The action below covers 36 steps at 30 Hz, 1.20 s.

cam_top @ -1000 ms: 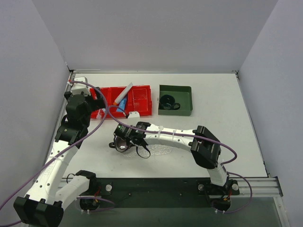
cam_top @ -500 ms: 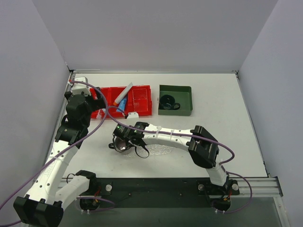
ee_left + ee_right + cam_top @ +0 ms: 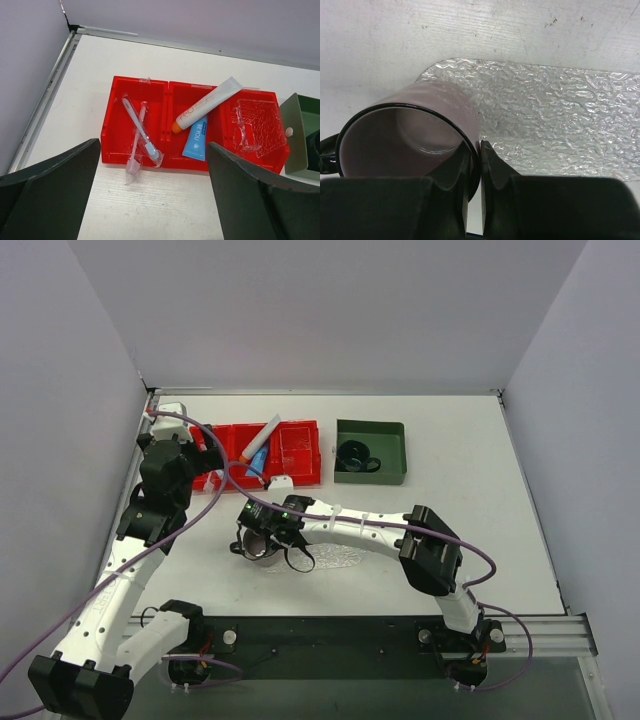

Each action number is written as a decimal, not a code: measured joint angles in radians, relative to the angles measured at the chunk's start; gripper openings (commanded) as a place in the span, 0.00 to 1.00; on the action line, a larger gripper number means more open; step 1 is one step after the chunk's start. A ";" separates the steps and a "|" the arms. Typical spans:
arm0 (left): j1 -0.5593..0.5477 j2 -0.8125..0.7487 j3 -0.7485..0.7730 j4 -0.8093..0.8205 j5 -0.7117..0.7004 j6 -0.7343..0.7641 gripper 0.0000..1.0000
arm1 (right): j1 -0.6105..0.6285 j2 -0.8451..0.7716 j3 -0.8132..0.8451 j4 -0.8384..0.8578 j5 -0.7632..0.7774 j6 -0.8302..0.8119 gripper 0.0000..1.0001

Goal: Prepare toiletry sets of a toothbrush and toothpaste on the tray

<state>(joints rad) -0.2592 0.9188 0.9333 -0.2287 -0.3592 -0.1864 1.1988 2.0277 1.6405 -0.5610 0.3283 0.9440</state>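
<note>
In the left wrist view a light-blue toothbrush (image 3: 134,117) in clear wrap lies in the left compartment of a red bin (image 3: 108,112). The white toothpaste (image 3: 210,101) with an orange cap lies slanted across the middle compartment. My left gripper (image 3: 153,165) hangs open above the table just in front of the bin. The clear bumpy tray (image 3: 560,110) lies on the table. My right gripper (image 3: 480,146) is shut on the black rim of a mauve mug (image 3: 415,135) at the tray's left end, one finger inside and one outside.
A blue tube (image 3: 196,139) lies beside the toothpaste, and a small clear bumpy piece (image 3: 256,125) fills the bin's right compartment. A dark green bin (image 3: 370,452) holding a dark cup (image 3: 353,455) stands right of the red bin. Walls enclose the table at the left, back and right.
My right gripper, with the mug in it, has stayed in place over the tray's end. The left arm has stayed still.
</note>
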 measured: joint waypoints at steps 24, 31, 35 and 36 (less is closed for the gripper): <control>-0.002 0.000 0.000 0.000 0.000 0.000 0.97 | -0.002 0.031 0.029 -0.012 -0.003 0.011 0.01; -0.004 0.000 0.000 0.000 0.000 0.000 0.97 | -0.002 0.031 0.030 -0.024 -0.002 0.021 0.01; -0.007 0.000 0.000 0.000 0.000 0.000 0.97 | -0.002 0.031 0.032 -0.032 0.001 0.021 0.01; -0.007 0.000 0.000 0.000 0.000 0.000 0.97 | -0.002 0.031 0.032 -0.035 0.002 0.021 0.01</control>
<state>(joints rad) -0.2661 0.9188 0.9333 -0.2283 -0.3588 -0.1864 1.1965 2.0590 1.6722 -0.5957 0.3305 0.9653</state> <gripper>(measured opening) 0.974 0.055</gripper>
